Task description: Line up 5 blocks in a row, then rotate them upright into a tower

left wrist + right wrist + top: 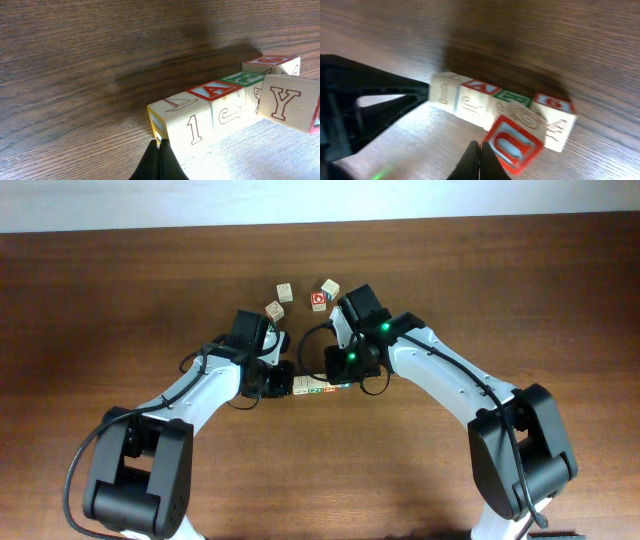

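Observation:
Four pale wooden blocks lie in a touching row between my two grippers. In the left wrist view the row runs from the "1" block past the red "A" block and a green-topped block to a red-topped one. A fifth block, with a red-framed face, leans tilted against the row's front; its "Y" face shows to the left wrist. My left gripper is shut, its tips at the "1" block's end face. My right gripper is shut, empty, beside the tilted block's corner.
Further back on the brown table stand loose cubes: two pale ones at the left, a pale one and a red-faced one beside the right arm. The left arm's dark body fills the right wrist view's left side.

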Tool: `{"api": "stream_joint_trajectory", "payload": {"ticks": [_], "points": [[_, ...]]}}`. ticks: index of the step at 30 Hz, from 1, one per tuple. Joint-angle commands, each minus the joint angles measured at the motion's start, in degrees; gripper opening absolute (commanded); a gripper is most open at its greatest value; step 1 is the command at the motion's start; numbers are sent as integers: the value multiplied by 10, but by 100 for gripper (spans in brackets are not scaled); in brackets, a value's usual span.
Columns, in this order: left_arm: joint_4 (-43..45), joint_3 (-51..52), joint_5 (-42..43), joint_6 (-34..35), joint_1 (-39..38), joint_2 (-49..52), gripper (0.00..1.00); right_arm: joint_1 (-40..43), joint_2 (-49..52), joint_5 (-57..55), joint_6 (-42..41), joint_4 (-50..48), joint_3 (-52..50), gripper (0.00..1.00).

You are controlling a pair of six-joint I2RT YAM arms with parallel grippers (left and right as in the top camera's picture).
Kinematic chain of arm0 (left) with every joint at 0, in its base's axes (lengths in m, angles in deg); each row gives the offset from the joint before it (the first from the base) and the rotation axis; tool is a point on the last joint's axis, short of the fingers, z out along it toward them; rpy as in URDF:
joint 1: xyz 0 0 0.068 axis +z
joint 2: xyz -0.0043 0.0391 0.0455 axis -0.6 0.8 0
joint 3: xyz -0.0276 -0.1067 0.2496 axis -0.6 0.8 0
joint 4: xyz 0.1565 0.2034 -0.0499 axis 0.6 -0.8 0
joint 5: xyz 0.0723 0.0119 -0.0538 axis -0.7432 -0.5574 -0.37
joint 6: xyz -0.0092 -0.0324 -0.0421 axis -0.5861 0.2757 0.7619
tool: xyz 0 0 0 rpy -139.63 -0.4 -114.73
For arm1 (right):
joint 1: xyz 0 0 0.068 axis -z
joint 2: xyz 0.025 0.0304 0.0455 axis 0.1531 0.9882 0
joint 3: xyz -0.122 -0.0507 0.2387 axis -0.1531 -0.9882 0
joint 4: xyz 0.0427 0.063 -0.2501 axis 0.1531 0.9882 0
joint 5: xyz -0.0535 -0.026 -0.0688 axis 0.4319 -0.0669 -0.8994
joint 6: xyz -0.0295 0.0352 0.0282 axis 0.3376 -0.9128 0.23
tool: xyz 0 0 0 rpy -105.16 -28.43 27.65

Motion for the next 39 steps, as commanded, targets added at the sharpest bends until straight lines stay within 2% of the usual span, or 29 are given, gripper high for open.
{"api": "stream_joint_trajectory", "payload": {"ticks": [1,4,13,17,20,23,24,26,27,28,30,32,33,35,36,37,39], "points": [[2,1,10,-8,1,5,0,0,6,-39,-1,11,-5,4],[1,1,10,-8,1,5,0,1,7,-74,-5,19,-7,4],[1,1,10,-11,1,5,0,44,7,-80,-5,43,-7,4],[2,1,10,-11,1,5,0,8,7,-59,43,37,-6,4],[2,1,10,-11,1,5,0,-33,7,-59,40,44,-6,4],[2,1,10,-11,1,5,0,-37,6,-74,10,54,-2,4],[2,1,10,-11,1,5,0,-31,3,-74,9,68,23,23],[3,1,10,-11,1,5,0,-27,0,-103,9,107,79,53],[3,1,10,-11,2,5,0,-27,0,-132,-19,128,97,60],[3,1,10,-11,2,5,0,-23,1,-156,-60,145,97,59],[4,1,10,-11,2,5,0,-20,7,-165,-91,152,86,57],[5,1,10,-11,2,5,0,-19,7,-179,-100,153,79,50],[5,1,10,-11,2,5,0,-16,7,-174,-101,155,79,43],[5,1,10,-11,2,5,0,-7,8,-167,-115,194,77,23],[5,1,9,-11,2,5,0,-5,8,-150,-115,219,70,9],[5,1,9,-11,2,5,0,-5,8,-140,-115,227,61,4],[5,1,8,-2,2,5,0,-5,8,-113,-115,212,17,4]]}}
